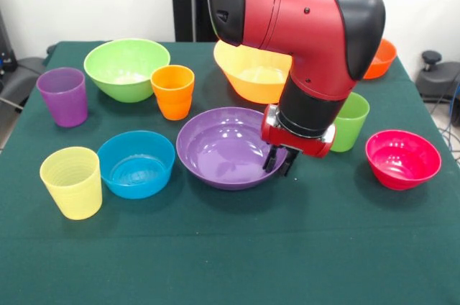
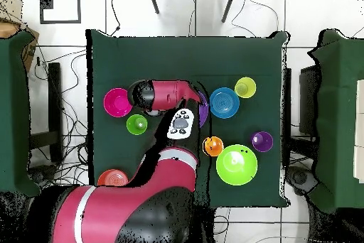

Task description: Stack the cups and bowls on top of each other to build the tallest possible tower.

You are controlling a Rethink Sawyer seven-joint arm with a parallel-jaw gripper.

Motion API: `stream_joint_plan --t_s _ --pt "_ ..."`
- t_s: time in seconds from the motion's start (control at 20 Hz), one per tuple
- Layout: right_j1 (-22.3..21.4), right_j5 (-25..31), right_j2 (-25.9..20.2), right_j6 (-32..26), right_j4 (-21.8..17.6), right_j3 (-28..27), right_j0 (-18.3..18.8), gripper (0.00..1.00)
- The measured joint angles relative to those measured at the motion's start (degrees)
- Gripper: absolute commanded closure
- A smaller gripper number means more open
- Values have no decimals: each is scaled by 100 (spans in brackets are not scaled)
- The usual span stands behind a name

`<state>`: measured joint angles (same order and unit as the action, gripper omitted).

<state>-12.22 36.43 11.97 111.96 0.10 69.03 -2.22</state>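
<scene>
At the purple bowl's right rim, the gripper hangs low, its dark fingers close together, straddling or just touching the rim edge; whether they actually pinch the wall I cannot tell. The red and black arm drops in from above and hides part of the orange-yellow bowl behind it. No tower here: every piece sits singly on the green table. Left of the purple bowl, the blue bowl sits just beside it, and the pale yellow cup is nearly touching the blue one. Behind them stand the orange cup, hard against the light green bowl, and the purple cup near the table's left edge. On the right, the green cup peeks out just behind the wrist, the pink-red bowl sits near the right edge, and the orange-red bowl is at the far right corner. The widest open cloth is the whole front strip, with a clear lane between purple bowl and pink-red bowl.
</scene>
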Motion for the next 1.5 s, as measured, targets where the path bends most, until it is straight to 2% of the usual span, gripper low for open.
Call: stream_joint_plan --t_s 1.1,1.5 --pt "-7 0 0 0 -1 5 -2 100" --pt "-171 -1 -9 0 0 239 -7 100"
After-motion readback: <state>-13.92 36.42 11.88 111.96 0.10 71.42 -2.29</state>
